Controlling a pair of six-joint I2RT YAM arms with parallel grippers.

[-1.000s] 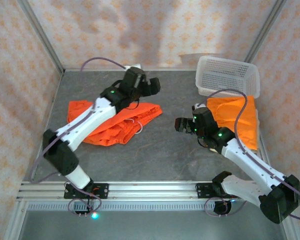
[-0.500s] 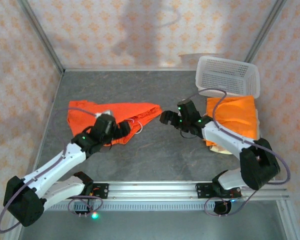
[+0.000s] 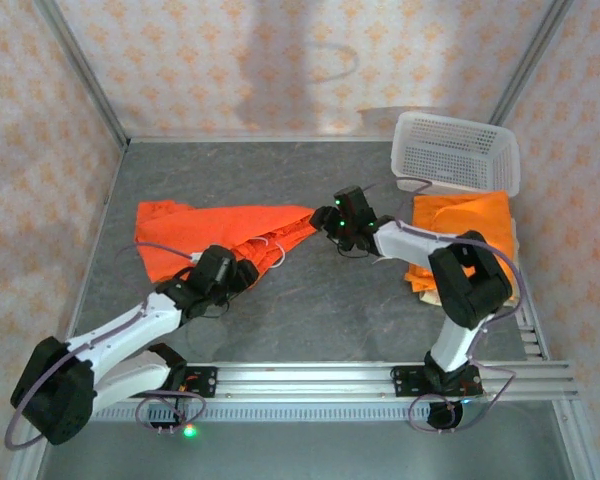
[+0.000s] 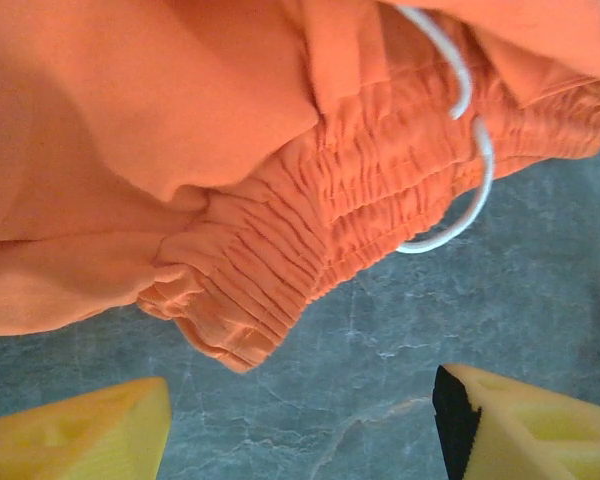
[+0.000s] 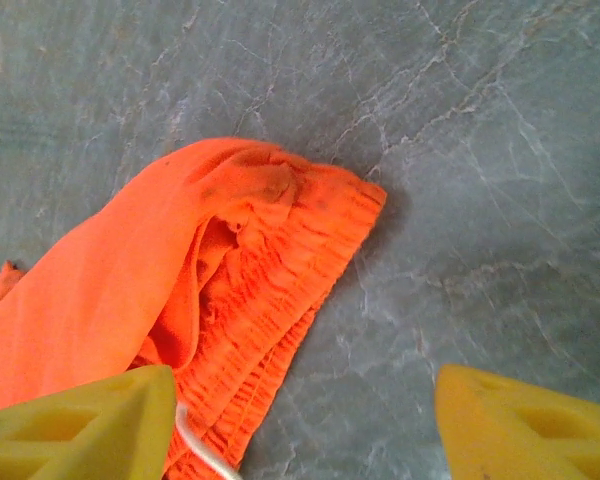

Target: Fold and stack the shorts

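— Where were the orange shorts (image 3: 215, 222)?
— Spread on the grey table (image 3: 310, 310), left of centre. The left gripper (image 3: 245, 273) and right gripper (image 3: 321, 215) stood by the waistband's ends, both jaws apart, gripping nothing.

White links, black joints and green lights form the left arm (image 3: 120, 330) and right arm (image 3: 408, 238); lilac cables (image 3: 160, 245) trail alongside; fingers (image 4: 80, 430) are yellow wedges

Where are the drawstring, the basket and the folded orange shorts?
drawstring (image 4: 487, 165), left wrist view, its white loop
basket (image 3: 458, 150), top external view, its mesh floor
folded orange shorts (image 3: 470, 215), top external view, top layer
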